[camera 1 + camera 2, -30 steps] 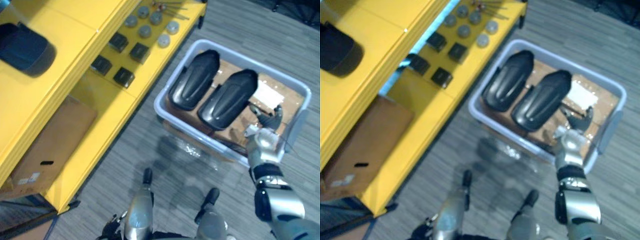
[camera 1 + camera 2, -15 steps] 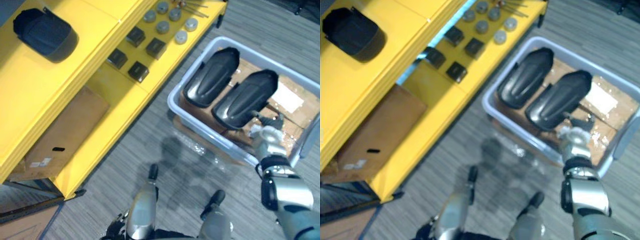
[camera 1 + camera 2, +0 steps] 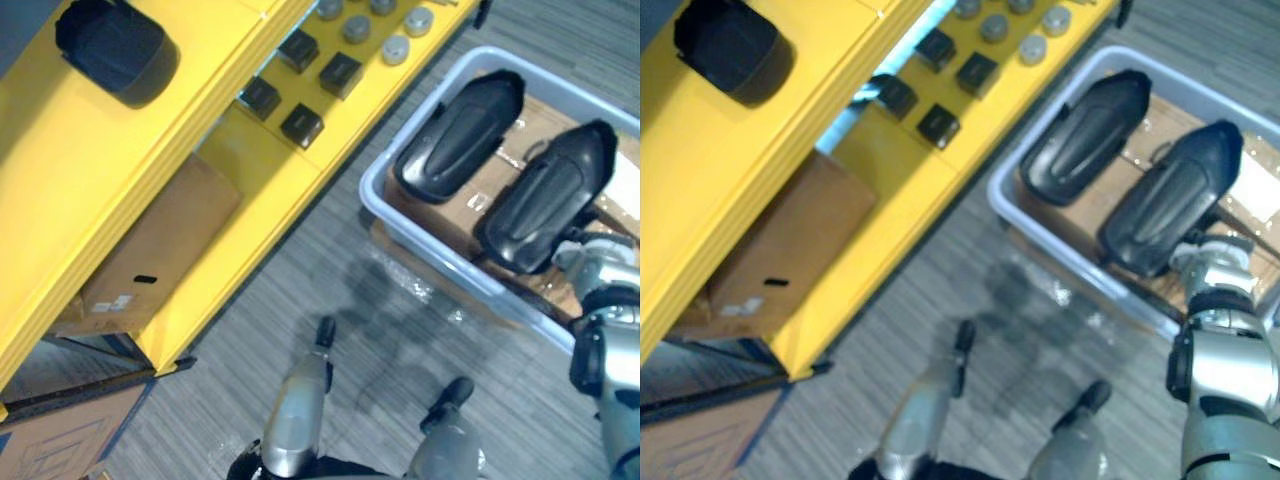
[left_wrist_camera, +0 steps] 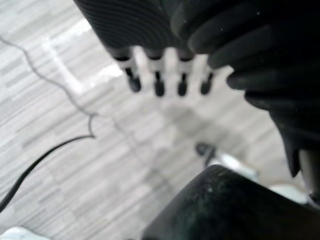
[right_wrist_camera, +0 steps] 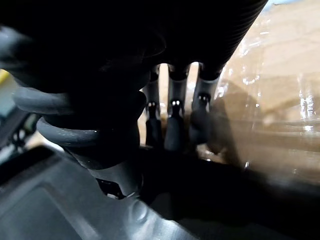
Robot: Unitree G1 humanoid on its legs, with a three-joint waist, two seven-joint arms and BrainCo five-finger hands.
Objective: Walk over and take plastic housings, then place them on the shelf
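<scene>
Two black plastic housings lie side by side on cardboard in a pale grey bin point(image 3: 372, 192) on the floor: the left housing point(image 3: 460, 135) and the right housing point(image 3: 550, 195). My right hand point(image 3: 600, 268) sits at the near end of the right housing. In the right wrist view its fingers point(image 5: 172, 115) curl down over that housing's dark edge point(image 5: 210, 185). A third black housing point(image 3: 120, 50) rests on the top of the yellow shelf point(image 3: 90, 170). My left hand point(image 4: 159, 75) hangs over the carpet with straight fingers, holding nothing.
The yellow shelf's lower level carries small black boxes point(image 3: 302, 125) and grey discs point(image 3: 395, 48). A cardboard box point(image 3: 150, 260) sits on it too. Grey carpet runs between the shelf and the bin.
The camera has shifted, so the whole scene has slid. My right hand has moved from over the cardboard to the near end of the right housing, and its fingers have curled.
</scene>
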